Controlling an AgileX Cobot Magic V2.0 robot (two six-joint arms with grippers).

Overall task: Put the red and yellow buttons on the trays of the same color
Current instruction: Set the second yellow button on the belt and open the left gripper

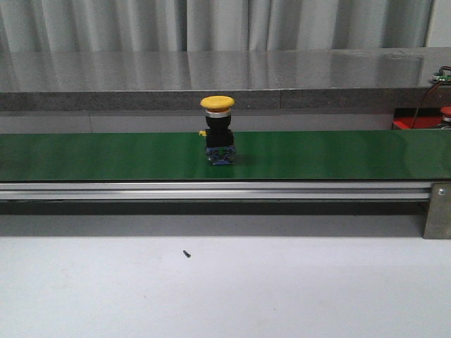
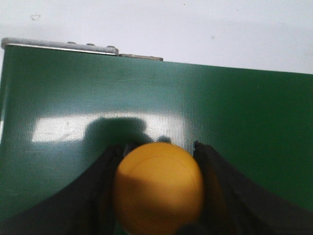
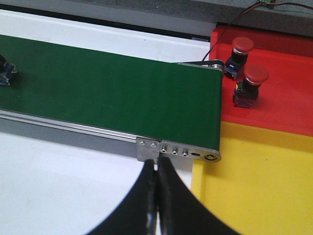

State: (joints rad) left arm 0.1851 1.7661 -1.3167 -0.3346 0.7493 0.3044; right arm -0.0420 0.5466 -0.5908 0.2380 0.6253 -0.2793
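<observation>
A yellow button with a black body stands upright on the green belt, with no gripper near it in the front view. In the left wrist view, my left gripper is over the belt near its metal end, and its black fingers press both sides of a yellow button's cap. My right gripper is shut and empty, above the white table by the belt's other end. Two red buttons stand on the red tray. The yellow tray beside it holds nothing.
The belt's metal end bracket lies just beyond my right fingertips. A thin dark wire runs over the red tray's far edge. A grey stone ledge runs behind the belt. A small dark speck lies on the white table.
</observation>
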